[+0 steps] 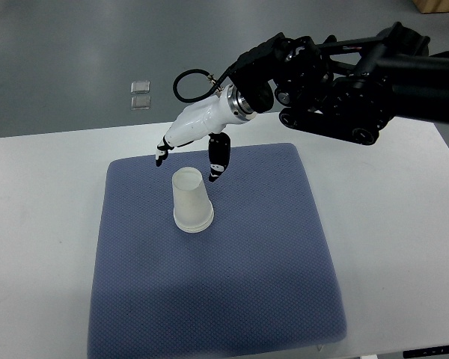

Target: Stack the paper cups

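We see the paper cup (191, 200) standing upside down on the blue mat (224, 299) that covers the white bench (37, 224). The right robot hand (191, 142) hangs just above and behind the cup, fingers spread, holding nothing and clear of the cup.

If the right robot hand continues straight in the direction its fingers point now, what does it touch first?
Probably the blue mat: the right robot hand points down-left, just behind the upside-down paper cup. Depth is unclear, so it may brush the cup.
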Tool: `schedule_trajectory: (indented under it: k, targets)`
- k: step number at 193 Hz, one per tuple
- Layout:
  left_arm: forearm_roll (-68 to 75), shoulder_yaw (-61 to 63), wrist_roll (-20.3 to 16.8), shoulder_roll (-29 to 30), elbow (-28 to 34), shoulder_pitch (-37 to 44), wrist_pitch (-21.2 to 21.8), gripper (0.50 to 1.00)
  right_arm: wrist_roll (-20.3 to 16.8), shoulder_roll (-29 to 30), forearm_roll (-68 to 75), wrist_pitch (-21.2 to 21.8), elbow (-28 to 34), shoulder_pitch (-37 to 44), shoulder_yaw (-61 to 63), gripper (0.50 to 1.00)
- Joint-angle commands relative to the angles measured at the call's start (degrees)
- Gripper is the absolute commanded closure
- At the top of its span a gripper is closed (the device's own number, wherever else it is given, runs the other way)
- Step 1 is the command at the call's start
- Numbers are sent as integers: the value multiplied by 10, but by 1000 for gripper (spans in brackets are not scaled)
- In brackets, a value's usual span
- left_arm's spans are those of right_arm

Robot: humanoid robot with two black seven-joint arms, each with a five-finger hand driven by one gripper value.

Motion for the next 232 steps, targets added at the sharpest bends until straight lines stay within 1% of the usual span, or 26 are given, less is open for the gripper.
schedule_trajectory:
  k: [1,23,47,77,118,150,165,184,217,222,232]
  targets:
    - [0,0,0,0,0,0,0,500,1,-8,0,1,-29,-2,33,593]
    - [0,0,0,0,0,0,0,500,1,-12,16,9,-77,-21,90,591]
    - [0,0,-1,0,0,0,0,500,-1,-20,107,12,-141,-54,142,589]
    - [0,0,0,0,0,0,0,500,-1,-21,234,8,-180,-81,151,589]
    - [0,0,0,0,0,0,0,500,-2,-16,419,10,-255,-135,152,589]
    - [0,0,0,0,0,0,0,500,-3,-12,545,-5,-269,-165,152,589]
    - [0,0,0,0,0,0,0,500,-11,-13,623,-40,-271,-172,151,589]
    - [0,0,0,0,0,0,0,500,-23,-12,694,-71,-271,-187,151,589]
    - [0,0,0,0,0,0,0,500,-28,-11,833,-101,-271,-212,150,589]
    - [0,0,0,0,0,0,0,500,-32,-10,852,-104,-271,-215,150,589]
    - [0,0,0,0,0,0,0,500,-50,-10,895,-109,-271,-224,150,589]
